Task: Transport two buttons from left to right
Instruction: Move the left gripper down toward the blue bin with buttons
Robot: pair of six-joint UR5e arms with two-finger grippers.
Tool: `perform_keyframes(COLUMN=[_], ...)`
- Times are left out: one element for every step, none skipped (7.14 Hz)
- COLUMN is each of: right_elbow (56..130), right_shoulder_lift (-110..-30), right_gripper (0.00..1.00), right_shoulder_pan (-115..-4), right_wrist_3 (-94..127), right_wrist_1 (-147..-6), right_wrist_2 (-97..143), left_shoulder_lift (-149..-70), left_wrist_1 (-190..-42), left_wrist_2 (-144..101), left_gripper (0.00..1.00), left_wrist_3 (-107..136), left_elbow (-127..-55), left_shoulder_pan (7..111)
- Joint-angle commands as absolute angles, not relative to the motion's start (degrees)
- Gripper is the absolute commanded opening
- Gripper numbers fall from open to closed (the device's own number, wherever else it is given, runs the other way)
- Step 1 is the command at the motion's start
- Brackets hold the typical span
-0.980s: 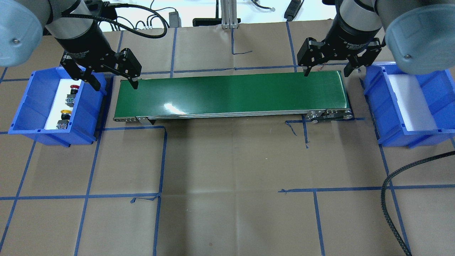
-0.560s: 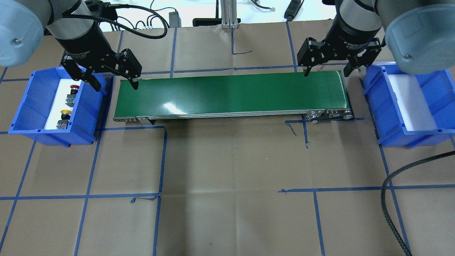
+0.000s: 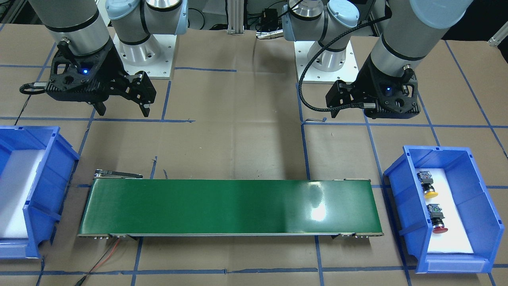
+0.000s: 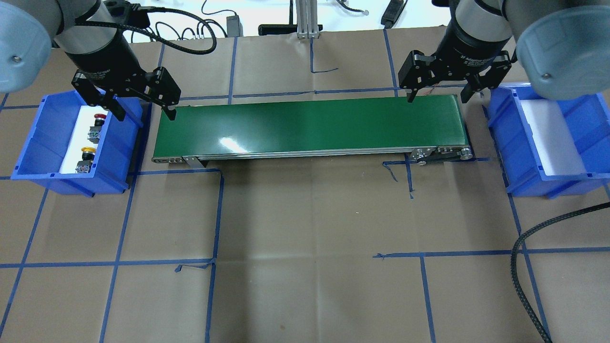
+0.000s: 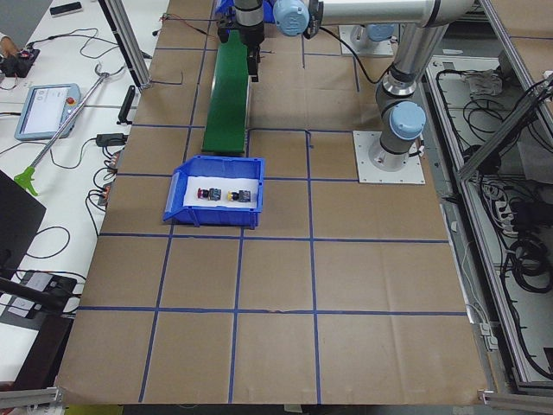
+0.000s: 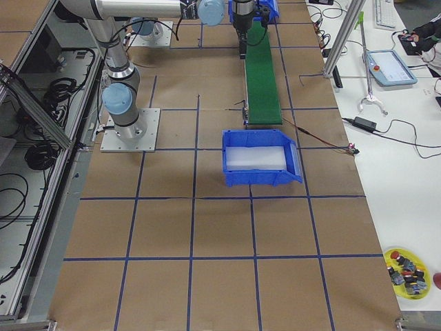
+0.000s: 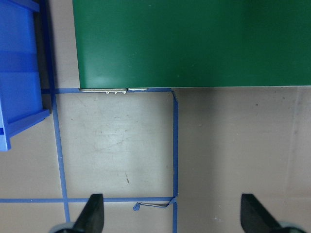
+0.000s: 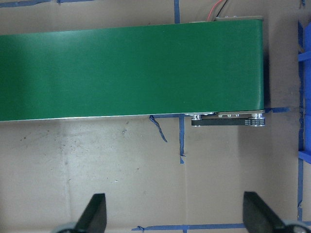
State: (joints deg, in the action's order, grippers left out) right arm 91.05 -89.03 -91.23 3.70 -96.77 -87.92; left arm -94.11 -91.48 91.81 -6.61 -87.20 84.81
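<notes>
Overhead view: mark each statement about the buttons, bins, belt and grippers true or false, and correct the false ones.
1. The red button and yellow button lie in the left bin. True.
2. The green belt carries a button. False: no button is on it.
3. The left gripper grips the red button. False: it is open and holds nothing.
4. The right gripper is open. True.
5. The right bin holds a button. False: only a white liner shows inside.

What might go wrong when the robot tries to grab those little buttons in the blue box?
The red button and yellow button lie close together in the narrow blue bin, so the open left gripper might bump its wall or knock one button. Their round caps might let them roll on the green belt.
</notes>
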Motion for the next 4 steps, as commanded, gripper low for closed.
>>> perform_keyframes(right_elbow=[91.1,91.1,91.1,91.1], right_shoulder_lift=[-89.0,-89.0,-89.0,-89.0], right_gripper=[1.0,1.0,1.0,1.0], right_shoulder_pan=[-91.2,-91.2,-91.2,-91.2], right_wrist_3=[3.8,3.8,3.8,3.7], right_wrist_1=[-96.8,-96.8,-96.8,-96.8], right_wrist_2=[-87.9,-87.9,-87.9,-87.9], left_shoulder_lift=[-96.1,-98.2,-99.9,-101.4], left_wrist_1=[-88.5,-87.3,-85.1,-83.9], left_wrist_2=[92.7,92.7,92.6,92.2], left_gripper=[1.0,1.0,1.0,1.0], left_wrist_3=[-13.2,-20.2,-25.3,-27.5], left_elbow=[-86.6,-86.3,-86.3,-86.0], left_shoulder_pan=[75.5,69.2,64.7,61.6])
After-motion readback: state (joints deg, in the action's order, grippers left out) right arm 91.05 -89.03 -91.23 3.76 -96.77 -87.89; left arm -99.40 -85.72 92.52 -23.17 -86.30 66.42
